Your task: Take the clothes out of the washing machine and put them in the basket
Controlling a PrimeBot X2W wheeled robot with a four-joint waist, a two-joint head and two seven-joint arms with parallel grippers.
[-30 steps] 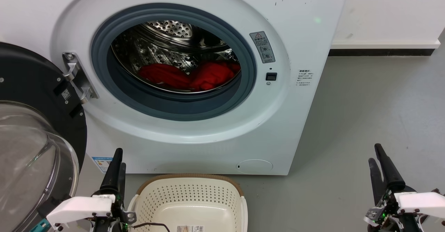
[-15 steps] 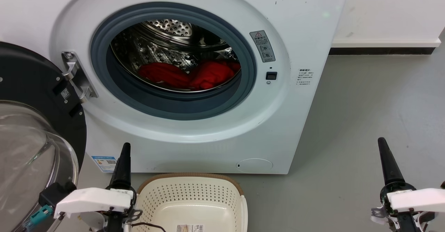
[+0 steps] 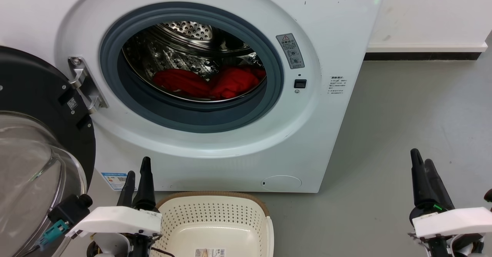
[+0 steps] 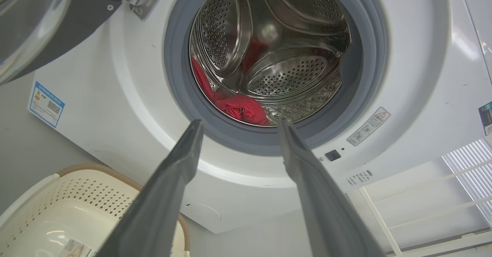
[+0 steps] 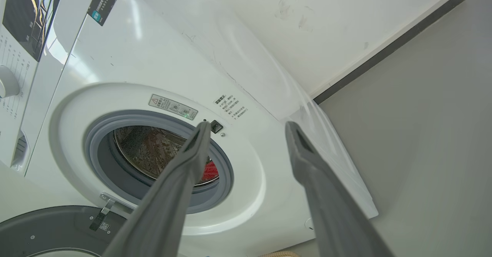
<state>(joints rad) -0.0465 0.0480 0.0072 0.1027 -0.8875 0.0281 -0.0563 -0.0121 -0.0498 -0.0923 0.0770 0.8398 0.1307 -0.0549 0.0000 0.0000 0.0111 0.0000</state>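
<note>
The clothes (image 3: 207,83) are red fabric heaped low in the steel drum of the white washing machine (image 3: 338,37), whose porthole stands open. In the left wrist view the clothes (image 4: 242,109) lie just past the grey gasket. The cream basket (image 3: 209,211) sits empty on the floor below the porthole. My left gripper (image 3: 138,166) is open beside the basket's left rim, fingers pointing up at the washer front. My right gripper (image 3: 421,156) is open over the floor to the machine's right. Nothing is between either pair of fingers (image 4: 180,164) (image 5: 307,164).
The black-rimmed glass door (image 3: 38,107) hangs open at the far left, close to my left arm. Grey floor (image 3: 403,107) stretches right of the washer to a white wall with dark skirting (image 3: 423,57). A white rack (image 4: 423,203) stands beyond the machine.
Both grippers have turned at the wrist, so two fingers show on each again. The left gripper has crept up and right toward the washer front. The clothes have not moved.
</note>
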